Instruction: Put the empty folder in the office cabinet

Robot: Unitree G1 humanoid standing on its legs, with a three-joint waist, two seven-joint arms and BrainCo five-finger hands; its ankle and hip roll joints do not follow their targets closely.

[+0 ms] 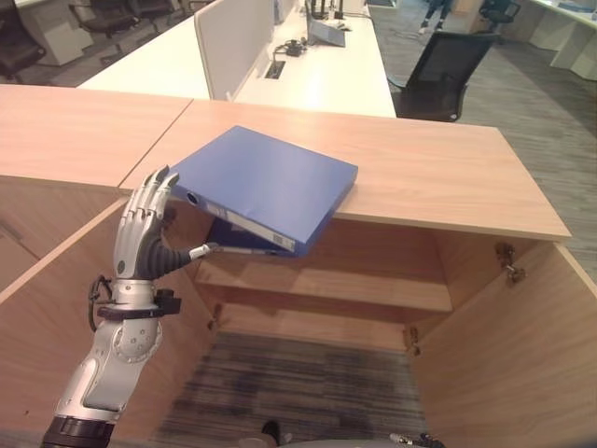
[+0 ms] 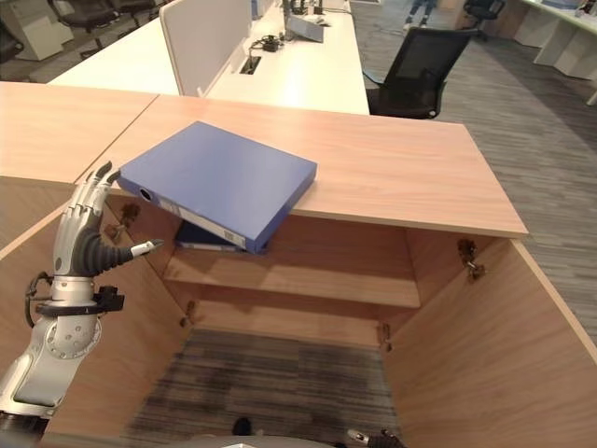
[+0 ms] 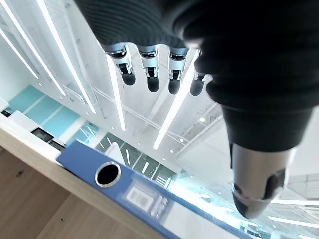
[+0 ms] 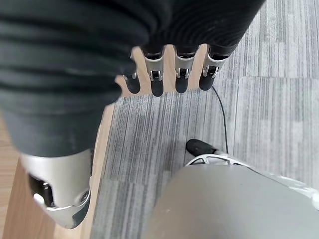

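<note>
**A:** Start with the left eye view. Where is the folder?

**B:** The blue folder (image 1: 261,187) lies on the top of the wooden cabinet (image 1: 438,168), tilted, with its spine corner hanging out over the front edge above the open inside. Below it runs a shelf (image 1: 326,280), and a second dark blue item lies on that shelf, right under the overhang.

**A:** And the left hand?

**B:** The left hand (image 1: 142,229) is raised beside the folder's near corner, fingers straight and spread, thumb pointing toward the folder. The fingertips are just beside the corner; I cannot tell whether they touch it. It grips nothing.

**A:** The right eye view?

**B:** Same scene. Both cabinet doors stand open to the sides, and a black office chair (image 2: 410,75) sits behind the cabinet next to a long white table (image 2: 298,70).

**A:** Left wrist view?

**B:** The fingers stand in a straight row, the thumb apart, nothing between them. The folder's spine with its round finger hole (image 3: 107,174) shows past them.

**A:** Right wrist view?

**B:** The right hand (image 4: 164,74) hangs over grey carpet (image 4: 279,114), fingers straight and relaxed, holding nothing.
</note>
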